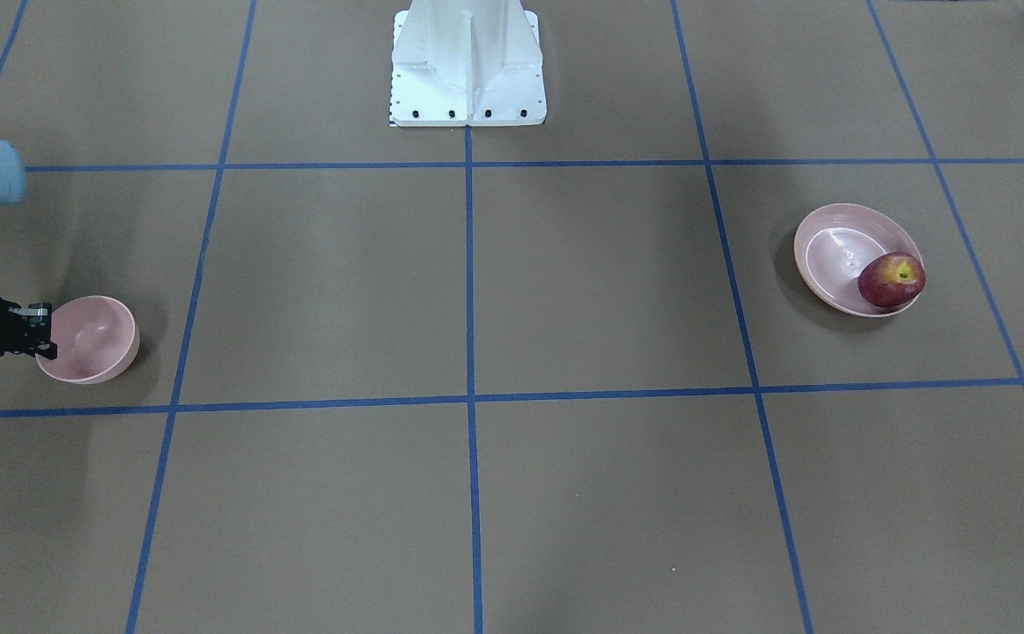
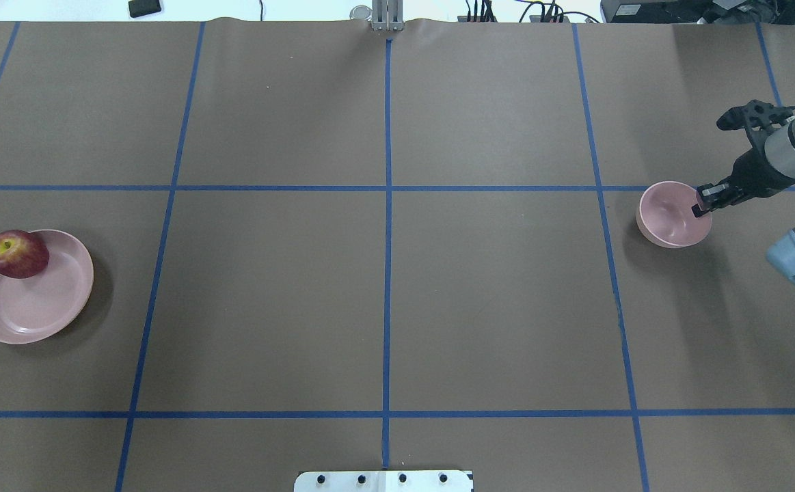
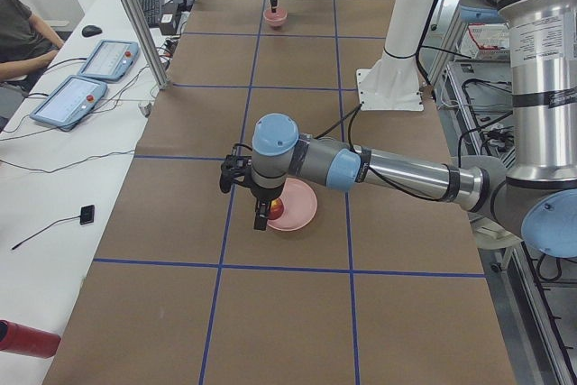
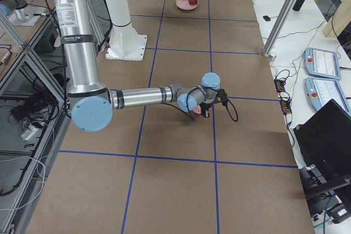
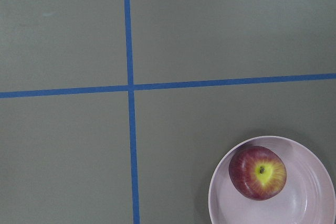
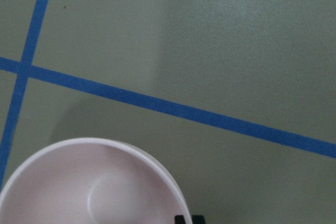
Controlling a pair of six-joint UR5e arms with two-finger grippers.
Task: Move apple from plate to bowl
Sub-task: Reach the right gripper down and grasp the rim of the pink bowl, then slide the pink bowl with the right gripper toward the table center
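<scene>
Apple (image 2: 17,253) sits on the plate (image 2: 42,307) at the far left of the overhead view. It is crowded against the plate's upper-left rim, stem hollow up.

Bowl (image 2: 667,222) is at the far right of the same view, well apart from the plate, with nothing in it.

Right gripper (image 2: 701,203) is at the bowl's right rim. Its fingers are pinched on that rim.

Left gripper (image 3: 261,214) shows only in the left side view, low centre, hanging over the plate near the apple. It is empty, but we cannot tell whether it is open or closed.

We judge the apple firm, fairly heavy for its size, smooth-skinned and apt to roll. It is best taken from above, across its widest middle. The plate looks light and may slide on the table (image 2: 493,307) if nudged.
</scene>
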